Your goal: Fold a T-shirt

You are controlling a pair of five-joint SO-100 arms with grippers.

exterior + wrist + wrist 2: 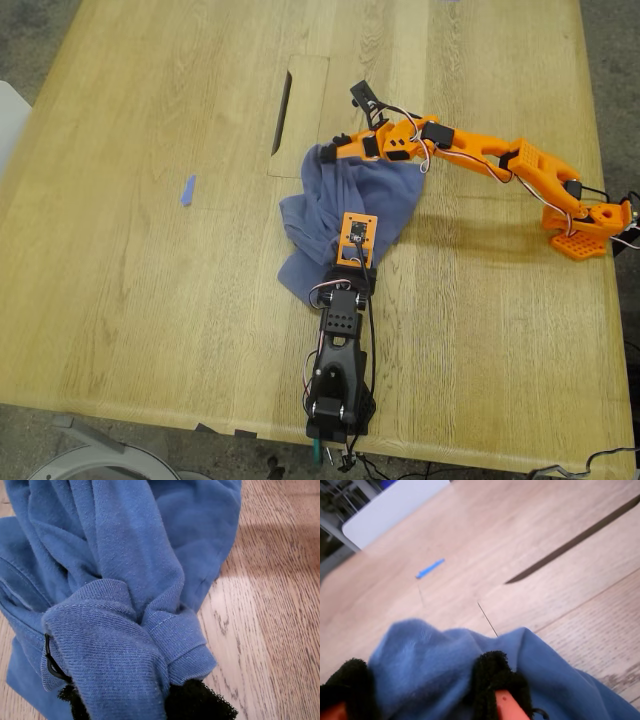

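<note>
On the oak table, beside the cable slot: the T-shirt is lying bunched in a slate-blue heap, not spread flat; no print is showing.
First gripper: my first gripper is pinching a thick wad of ribbed hem or cuff; its padded jaws are closing nearly together around the cloth, which is wrapping over both tips.
Second gripper: my second gripper is gripping a soft ridge of the shirt between its black pads, the jaws partly closed with fabric filling the gap.
Arms: one arm is reaching in over the shirt's edge nearest the cable slot, the other is meeting the edge farthest from it.
Landmark strip: a blue tape strip is sitting well apart from the shirt, on the far side of the slot's line.
Step in hand: by my reading, I am gathering two holds so as to open the heap out.
Next move: likely calling for lifting and drawing the two holds apart, keeping both pinches firm so the cloth is not slipping free.
</note>
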